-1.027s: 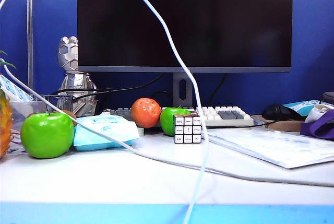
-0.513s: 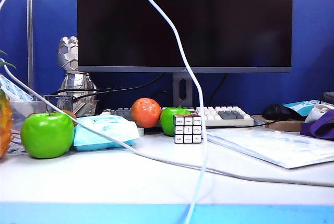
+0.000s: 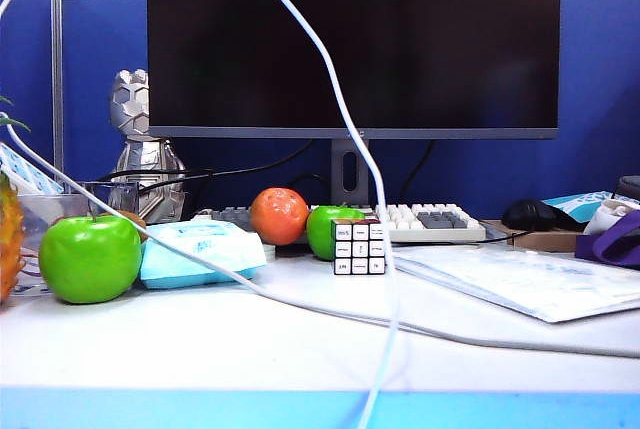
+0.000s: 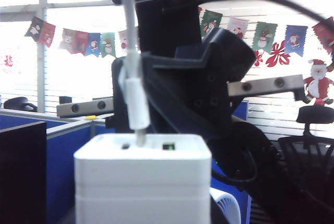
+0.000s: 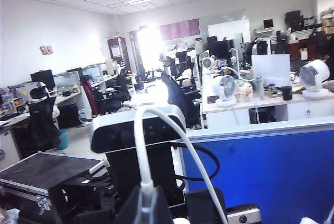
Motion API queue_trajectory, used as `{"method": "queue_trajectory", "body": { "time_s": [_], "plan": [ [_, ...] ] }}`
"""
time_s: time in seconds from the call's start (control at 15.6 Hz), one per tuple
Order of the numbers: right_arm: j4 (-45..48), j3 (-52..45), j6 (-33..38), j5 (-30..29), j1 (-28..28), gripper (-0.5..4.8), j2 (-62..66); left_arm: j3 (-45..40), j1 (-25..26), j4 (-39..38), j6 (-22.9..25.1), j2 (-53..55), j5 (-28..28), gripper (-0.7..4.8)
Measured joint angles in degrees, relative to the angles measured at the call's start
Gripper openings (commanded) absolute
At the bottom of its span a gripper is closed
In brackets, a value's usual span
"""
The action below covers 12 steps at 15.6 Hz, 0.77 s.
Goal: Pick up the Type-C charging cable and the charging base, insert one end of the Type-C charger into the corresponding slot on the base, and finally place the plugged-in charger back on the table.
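Seating plug: Type-C charging cable [image 4: 136,104] tip enters charging base [image 4: 142,179] slot [image 4: 141,144] — cord sways since before. Left tool grips base, right tool [image 5: 147,203] clamps cable, above desk [image 3: 300,349].

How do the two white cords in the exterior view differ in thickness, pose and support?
The Type-C charging cable is thin and hangs from above the frame, wavy, down past the table edge. The thicker greyish cord lies stretched across the table from the left edge to the right edge. Both are pale and uncoiled.
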Motion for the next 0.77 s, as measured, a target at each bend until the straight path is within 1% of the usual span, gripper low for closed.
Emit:
{"method": "queue_trajectory", "body": {
  "time_s": [0.58, 0.77],
  "plan": [
    [0.48, 0.07, -0.42, -0.24, 0.04, -0.01, 0.87, -0.20, 0.04, 0.44, -0.59, 0.04, 1.55, 0.17],
    [0.90, 0.07, -1.42, -2.86, -0.52, -0.01, 0.87, -0.24, 0.02, 1.03, -0.59, 0.15, 2.36, 0.17]
  ]
}}
